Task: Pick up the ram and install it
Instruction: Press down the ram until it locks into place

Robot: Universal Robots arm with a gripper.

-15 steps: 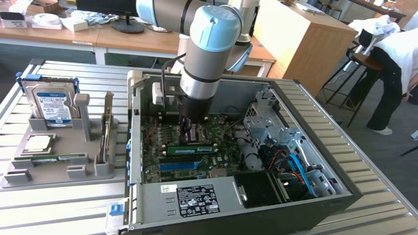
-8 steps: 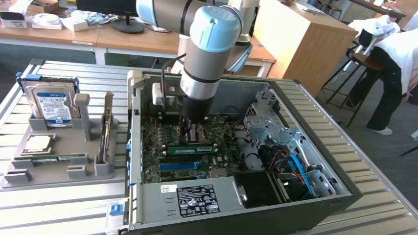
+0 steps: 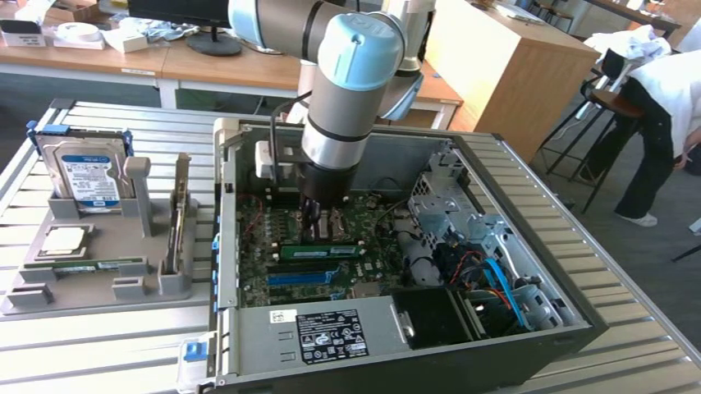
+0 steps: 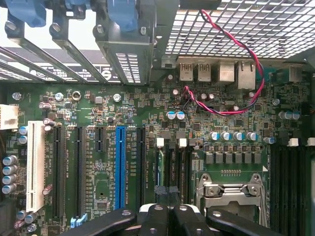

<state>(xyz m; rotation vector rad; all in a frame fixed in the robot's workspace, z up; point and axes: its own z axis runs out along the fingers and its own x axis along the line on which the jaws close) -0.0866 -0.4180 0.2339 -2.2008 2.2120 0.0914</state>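
Note:
The ram (image 3: 320,250) is a long green stick standing on edge in a memory slot of the motherboard (image 3: 287,289) inside the open computer case (image 3: 225,246). My gripper (image 3: 324,223) reaches down into the case, just behind and above the stick. In the wrist view the ram (image 4: 160,169) shows edge-on as a thin green line among the black slots, close to my gripper (image 4: 167,211). The black fingers (image 4: 155,219) meet, shut, with nothing visible between them.
A grey fixture (image 3: 88,291) at the exterior view's left holds a hard drive (image 3: 88,176), a silver CPU chip (image 3: 64,240) and a second green stick (image 3: 104,264). A drive cage (image 3: 449,205), cables (image 3: 493,279) and the power supply (image 3: 328,332) crowd the case. A person (image 3: 668,107) stands far right.

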